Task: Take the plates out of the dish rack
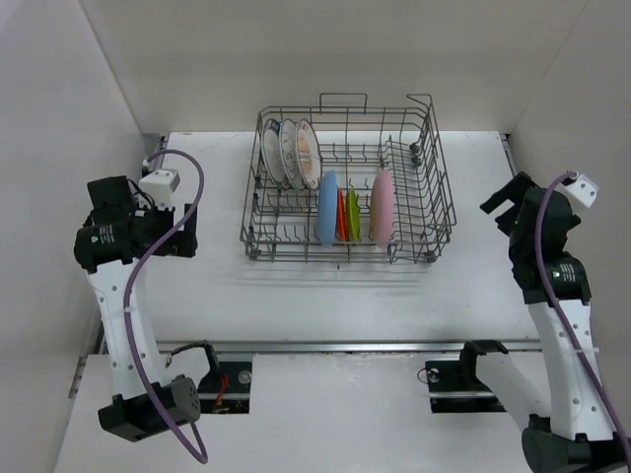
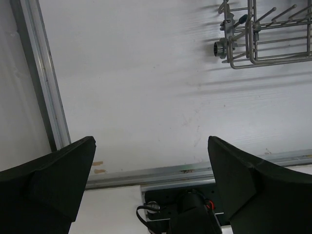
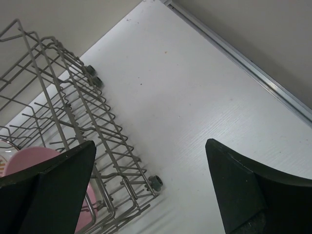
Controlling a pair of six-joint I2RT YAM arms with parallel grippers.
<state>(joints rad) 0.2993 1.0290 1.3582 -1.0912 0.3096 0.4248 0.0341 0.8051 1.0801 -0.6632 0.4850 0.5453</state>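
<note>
The grey wire dish rack (image 1: 434, 172) stands at the middle back of the white table. Upright in it are white sunburst plates (image 1: 293, 153) at its back left, and a blue plate (image 1: 327, 208), an orange plate (image 1: 342, 215), a lime green plate (image 1: 353, 214) and a pink plate (image 1: 382, 206) in its front row. My left gripper (image 1: 189, 229) is open and empty, left of the rack; its wrist view shows the rack's corner (image 2: 265, 36). My right gripper (image 1: 505, 202) is open and empty, right of the rack; its wrist view shows the rack's side (image 3: 73, 112) and the pink plate (image 3: 29, 160).
White walls enclose the table on the left, back and right. A metal rail (image 1: 345, 347) runs along the table's near edge, with both arm bases below it. Bare table (image 1: 345, 296) lies in front of the rack and at both its sides.
</note>
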